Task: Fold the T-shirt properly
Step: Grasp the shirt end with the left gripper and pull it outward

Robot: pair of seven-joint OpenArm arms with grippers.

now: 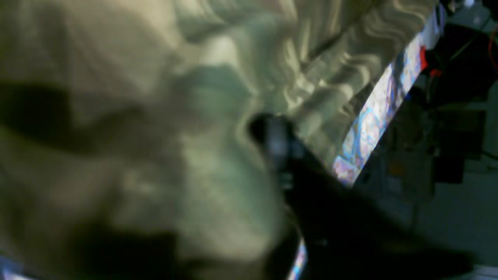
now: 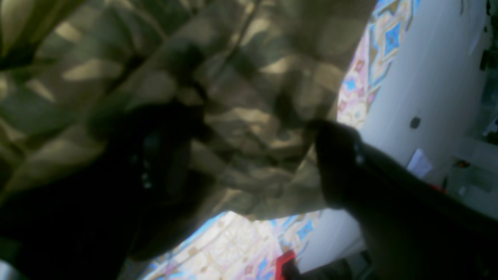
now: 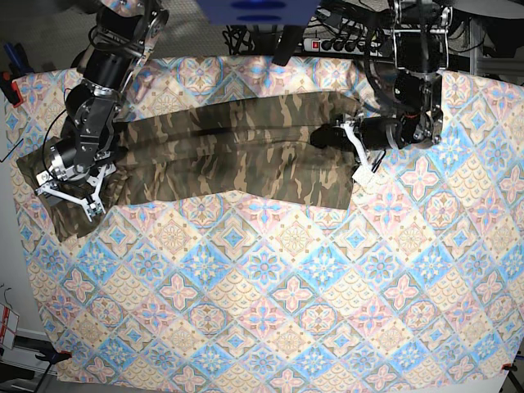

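Observation:
The camouflage T-shirt (image 3: 237,147) lies stretched in a long band across the far part of the table. My right gripper (image 3: 70,196) stands over its left end. In the right wrist view this gripper (image 2: 245,124) is open, with its two dark fingers wide apart and camouflage cloth (image 2: 241,77) between them. My left gripper (image 3: 327,136) is at the shirt's right end. The left wrist view is blurred: bunched cloth (image 1: 163,128) fills it and presses against one dark finger (image 1: 272,136). The other finger is hidden, so the grip is unclear.
A blue, pink and cream tile-patterned cloth (image 3: 270,286) covers the table under the shirt. A power strip and cables (image 3: 344,37) sit at the back edge. A red clamp (image 3: 10,86) holds the cloth at the left edge.

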